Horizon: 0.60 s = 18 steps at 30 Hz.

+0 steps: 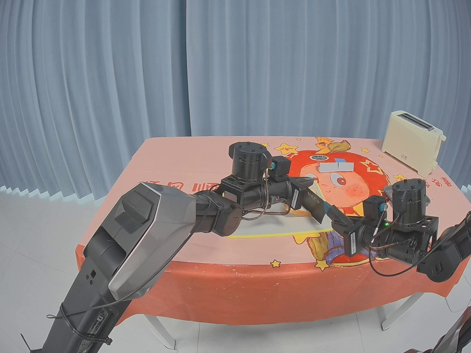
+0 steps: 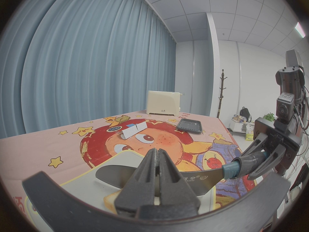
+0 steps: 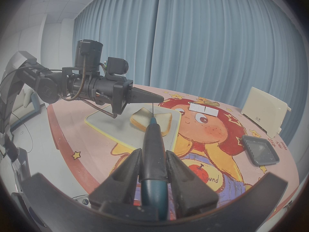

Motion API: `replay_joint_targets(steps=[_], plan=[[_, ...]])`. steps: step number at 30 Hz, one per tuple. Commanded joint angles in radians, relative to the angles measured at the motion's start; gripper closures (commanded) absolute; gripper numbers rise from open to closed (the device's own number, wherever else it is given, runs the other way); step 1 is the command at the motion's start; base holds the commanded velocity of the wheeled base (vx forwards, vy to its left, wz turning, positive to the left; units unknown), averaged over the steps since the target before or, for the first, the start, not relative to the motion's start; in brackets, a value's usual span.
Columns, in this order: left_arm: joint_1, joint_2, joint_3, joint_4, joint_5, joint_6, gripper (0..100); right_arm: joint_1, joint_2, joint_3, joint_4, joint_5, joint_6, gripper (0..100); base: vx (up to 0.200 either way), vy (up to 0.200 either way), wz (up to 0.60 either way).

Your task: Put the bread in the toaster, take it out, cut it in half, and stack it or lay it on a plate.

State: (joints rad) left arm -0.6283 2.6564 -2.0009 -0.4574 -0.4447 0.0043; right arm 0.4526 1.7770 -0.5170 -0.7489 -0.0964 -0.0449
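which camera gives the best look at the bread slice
The right wrist view: the bread lies nearly whole on the cutting board, with the knife edge-on above it. The left wrist view gives just a corner behind the left pincer. In the head view the left arm covers it.

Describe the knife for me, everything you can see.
The knife has a broad grey metal blade, a blue collar and a dark rounded handle. The right gripper is shut on the handle. The blade stands on edge, roughly level, over the bread on the cutting board, beside the left gripper.
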Motion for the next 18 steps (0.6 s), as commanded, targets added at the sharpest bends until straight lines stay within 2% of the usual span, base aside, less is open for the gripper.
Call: replay_joint_targets(steps=[1,18], plan=[[-0.001,0.007,0.001,0.005,0.0,-0.001,100,0.002,0.002,0.005,0.006,0.0,-0.001,100,0.0,0.0,0.0],[-0.005,0.004,0.001,0.008,-0.002,-0.003,100,0.002,0.015,0.003,0.0,-0.003,0.0,100,0.0,0.0,0.0]])
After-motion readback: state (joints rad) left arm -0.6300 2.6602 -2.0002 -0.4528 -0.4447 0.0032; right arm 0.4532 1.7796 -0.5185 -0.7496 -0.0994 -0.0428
